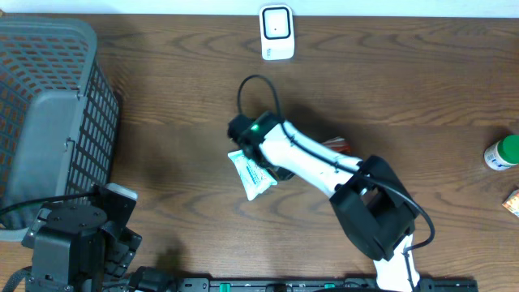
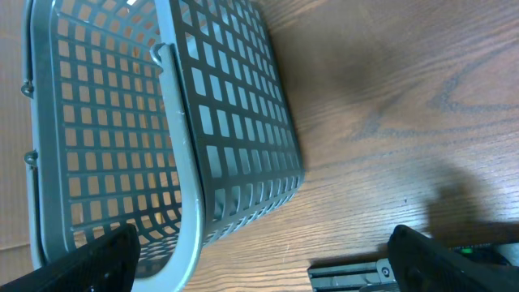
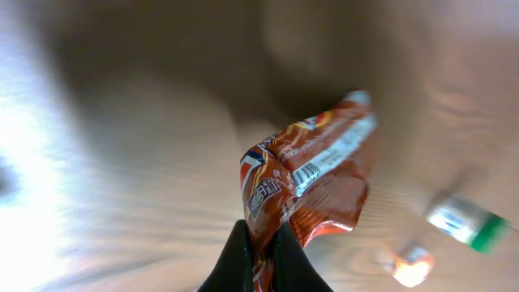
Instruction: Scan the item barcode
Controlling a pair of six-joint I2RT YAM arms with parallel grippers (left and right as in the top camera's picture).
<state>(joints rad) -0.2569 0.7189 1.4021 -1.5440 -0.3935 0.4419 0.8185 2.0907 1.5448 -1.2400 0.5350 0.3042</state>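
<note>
Wood-grain surface (image 1: 162,105) is carrying everything here, with a grey mesh basket (image 1: 49,122) sitting at its left edge. The right arm (image 1: 316,162) is reaching over the middle, and its end effector (image 3: 261,251) is pinching shut on a red-orange packet (image 3: 312,182), which is hanging clear of the wood with its barcode (image 3: 324,166) showing to the wrist camera. The left end effector (image 2: 263,266) is idling beside the basket with fingers spread wide, holding nothing. A white and teal packet (image 1: 253,174) is peeking out beside the right arm; whether it is lying free is hard to tell. The white scanner (image 1: 276,32) is waiting at the far edge, well apart from the held packet. A green-capped bottle (image 1: 503,152) is standing at the right. Picking up seems done; letting go of the packet over the middle and gripping it again is looking like the next step.
</note>
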